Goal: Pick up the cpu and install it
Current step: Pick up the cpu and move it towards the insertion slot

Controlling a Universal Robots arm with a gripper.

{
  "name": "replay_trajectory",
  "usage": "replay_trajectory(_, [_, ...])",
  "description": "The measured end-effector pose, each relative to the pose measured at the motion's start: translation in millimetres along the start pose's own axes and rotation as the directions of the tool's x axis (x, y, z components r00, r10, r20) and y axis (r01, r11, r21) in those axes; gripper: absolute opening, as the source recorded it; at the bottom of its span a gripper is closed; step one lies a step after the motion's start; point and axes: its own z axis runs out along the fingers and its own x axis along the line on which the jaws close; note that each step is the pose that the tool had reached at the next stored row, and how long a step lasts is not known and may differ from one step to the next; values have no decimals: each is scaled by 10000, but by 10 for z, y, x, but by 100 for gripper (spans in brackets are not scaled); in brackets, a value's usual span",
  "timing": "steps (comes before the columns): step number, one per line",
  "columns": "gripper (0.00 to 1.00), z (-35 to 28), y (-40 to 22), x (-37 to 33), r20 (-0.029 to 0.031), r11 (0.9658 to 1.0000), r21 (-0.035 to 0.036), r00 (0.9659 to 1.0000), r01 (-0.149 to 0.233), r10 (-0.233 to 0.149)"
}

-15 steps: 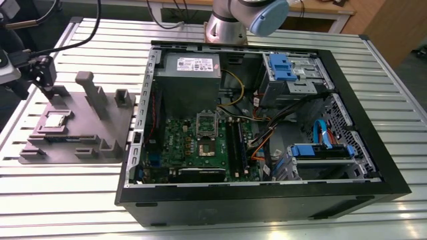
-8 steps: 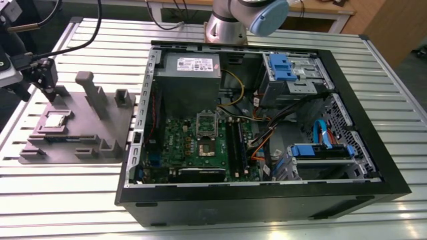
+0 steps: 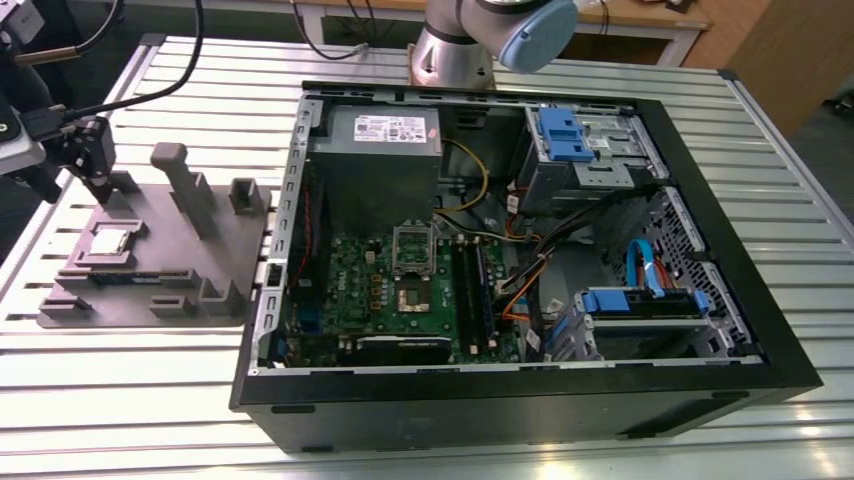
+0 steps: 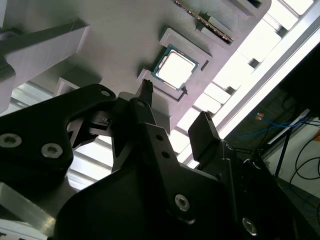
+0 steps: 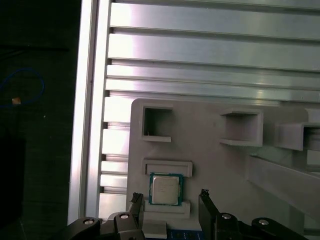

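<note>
There is one cpu [image 3: 111, 240], a small silver-topped square lying flat in a shallow recess of a single grey fixture tray [image 3: 160, 272]. The tray sits on the slatted metal desk [image 3: 120, 400], at the exterior view's left.

One gripper [image 3: 103, 190] hangs over that tray. In the first wrist view its two fingers [image 5: 204, 196] are spread wider than the chip, one to either side, and they hold nothing (whether the tips touch the tray cannot be told).

Upright grey posts [image 3: 174, 170] rise from the tray just beside the gripper. One open black computer case [image 3: 534, 410] lies next to the tray, with its green motherboard exposed. On the board a silver socket frame [image 3: 411, 240] stands among loose cables and blue drive brackets.
</note>
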Motion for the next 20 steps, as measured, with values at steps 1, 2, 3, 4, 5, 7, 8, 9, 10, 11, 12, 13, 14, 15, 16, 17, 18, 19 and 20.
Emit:
replay_trajectory(1, [56, 6, 0, 0, 3, 10000, 0, 10000, 0, 0])
replay_trajectory(2, [56, 15, 0, 0, 5, 10000, 3, 10000, -8, 8])
replay_trajectory(3, [56, 26, -1, 0, 4, 10000, 5, 10000, -37, 37])
replay_trajectory(4, [56, 41, -1, 0, 4, 10000, 6, 10000, -72, 72])
replay_trajectory(5, [56, 59, -1, 1, 7, 9999, 6, 9999, -105, 105])
replay_trajectory(7, [56, 95, -4, 1, 12, 9999, 6, 9999, -119, 119])
replay_trajectory(8, [56, 112, -11, 2, 11, 9999, 7, 9999, -120, 120])
replay_trajectory(9, [56, 130, -18, 2, 12, 9999, 7, 9999, -119, 119])
replay_trajectory(10, [56, 148, -25, 2, 12, 9999, 7, 9999, -119, 119])
replay_trajectory(11, [56, 168, -32, 3, 12, 9999, 7, 9999, -118, 118])
replay_trajectory(12, [56, 186, -34, 4, 14, 9999, 7, 9999, -119, 119])
replay_trajectory(13, [56, 204, -35, 4, 17, 9999, 7, 9999, -120, 120])
replay_trajectory(14, [56, 221, -35, 4, 18, 9999, 7, 9999, -120, 120])
replay_trajectory(15, [56, 237, -36, 4, 19, 9999, 7, 9999, -119, 119])
replay_trajectory(16, [56, 251, -38, 4, 21, 9999, 7, 9999, -118, 118])
replay_trajectory(17, [56, 264, -40, 4, 21, 9999, 7, 9999, -118, 118])
replay_trajectory(18, [56, 278, -40, 5, 21, 9999, 7, 9999, -119, 119])
replay_trajectory(19, [56, 292, -41, 5, 21, 9999, 7, 9999, -120, 119])
replay_trajectory(20, [56, 307, -43, 5, 20, 9999, 7, 9999, -120, 120])
